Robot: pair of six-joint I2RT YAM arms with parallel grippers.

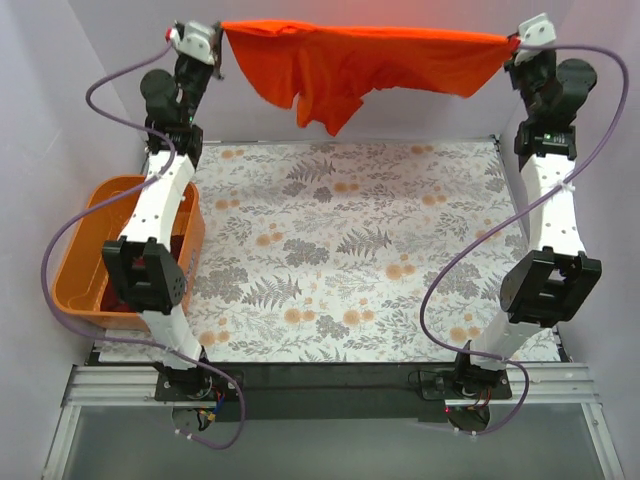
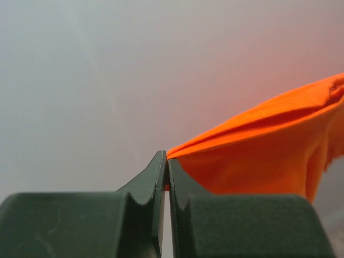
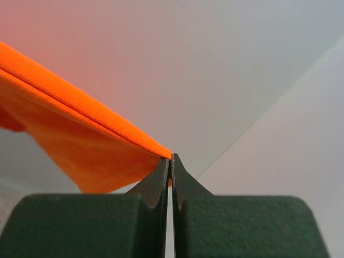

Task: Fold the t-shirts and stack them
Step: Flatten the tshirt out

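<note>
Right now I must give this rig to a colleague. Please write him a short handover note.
Left pincer: shut on one end of the orange-red t-shirt.
Right pincer: shut on the other end.
The shirt hangs stretched between them, high over the far edge of the table.
Dark maroon cloth shows in the orange basket, mostly hidden by the left arm.
Done: one shirt lifted and spread.
Left: lay it down, fold it, fold the maroon one, stack both.

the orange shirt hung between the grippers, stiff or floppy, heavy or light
Likely floppy: the orange-red t-shirt sags and bunches below its taut top edge. Probably light: the left gripper and right gripper each hold it by a thin pinched corner.
</note>
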